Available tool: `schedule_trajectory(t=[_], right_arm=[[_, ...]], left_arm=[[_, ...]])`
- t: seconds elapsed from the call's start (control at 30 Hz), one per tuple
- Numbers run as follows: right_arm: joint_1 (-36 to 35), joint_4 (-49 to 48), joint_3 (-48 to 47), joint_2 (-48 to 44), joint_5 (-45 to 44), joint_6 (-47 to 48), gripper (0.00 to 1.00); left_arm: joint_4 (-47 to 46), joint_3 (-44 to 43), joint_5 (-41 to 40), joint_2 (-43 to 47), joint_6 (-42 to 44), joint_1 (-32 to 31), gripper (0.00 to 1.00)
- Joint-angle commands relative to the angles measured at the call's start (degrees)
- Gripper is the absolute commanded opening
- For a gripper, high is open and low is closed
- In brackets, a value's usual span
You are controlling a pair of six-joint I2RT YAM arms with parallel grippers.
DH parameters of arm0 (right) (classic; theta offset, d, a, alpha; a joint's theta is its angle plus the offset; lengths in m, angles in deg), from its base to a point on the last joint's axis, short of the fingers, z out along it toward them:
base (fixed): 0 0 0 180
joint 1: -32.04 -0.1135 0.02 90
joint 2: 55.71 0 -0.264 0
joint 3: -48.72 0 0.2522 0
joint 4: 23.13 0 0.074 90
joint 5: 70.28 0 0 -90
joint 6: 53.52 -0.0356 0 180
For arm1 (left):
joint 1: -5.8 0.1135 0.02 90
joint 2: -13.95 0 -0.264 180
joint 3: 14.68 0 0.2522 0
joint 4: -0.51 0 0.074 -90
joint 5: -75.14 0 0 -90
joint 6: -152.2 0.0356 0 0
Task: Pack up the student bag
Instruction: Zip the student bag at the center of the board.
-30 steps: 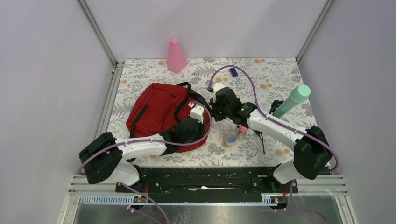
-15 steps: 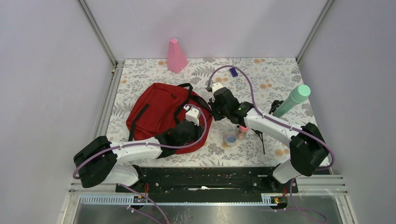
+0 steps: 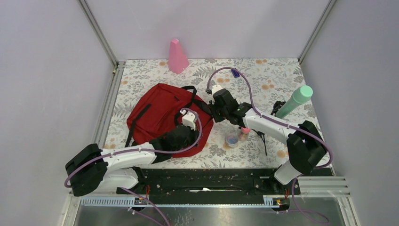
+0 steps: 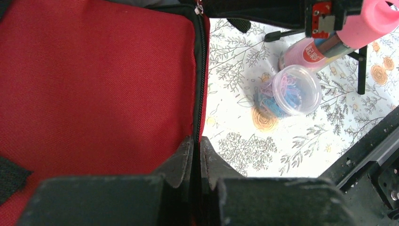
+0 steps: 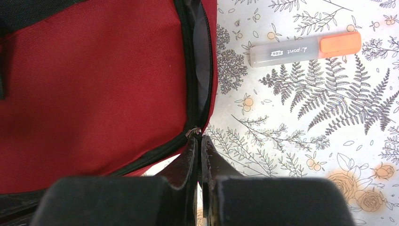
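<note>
The student bag (image 3: 157,113) is dark red with black straps and lies left of centre on the floral table. My left gripper (image 4: 196,142) is shut on the bag's black zipper edge (image 4: 199,84) at its near right side; from above, this gripper (image 3: 194,139) sits over that corner. My right gripper (image 5: 198,139) is shut on the metal zipper pull (image 5: 193,131), where the zipper gapes slightly and shows grey lining. From above, the right gripper (image 3: 210,113) is at the bag's far right edge.
A clear jar of coloured bands (image 4: 292,89) and a pink-capped tube (image 4: 329,42) stand right of the bag. A grey highlighter with an orange cap (image 5: 306,49) lies beside it. A pink cone (image 3: 178,56), a green bottle (image 3: 294,100) and a small dark blue item (image 3: 235,73) stand farther off.
My left arm has swung to the left, and its gripper has drawn the bag's near right edge left with it. The right gripper has barely moved, still on the zipper.
</note>
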Motion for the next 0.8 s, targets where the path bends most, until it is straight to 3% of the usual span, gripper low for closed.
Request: schedule_trajectory(t=[0.0,0.37,0.7,0.73,0.77], right_arm=[[0.6,-3.0,-2.7,0.9,-5.6,1.8,0.00],[0.6,-3.0,-7.5,6.4,-5.3,2.7,0.00],[0.6,-2.0,-12.4,11.3,-4.2,4.3,0.00],[0.7,-1.7,-12.2,10.9,-3.4,4.3,0.00],[0.7,-1.4,-11.9,10.4,-2.2,4.3,0.00]], left_arm=[[6.1,2.2,1.8,4.5,-0.3,-0.1,0.00],[14.1,7.9,3.8,14.1,-7.5,-0.1,0.00],[21.4,7.2,6.0,18.8,-7.2,-0.1,0.00],[21.6,6.6,6.0,19.2,-7.2,-0.2,0.01],[21.6,5.7,5.7,19.5,-7.1,-0.1,0.11]])
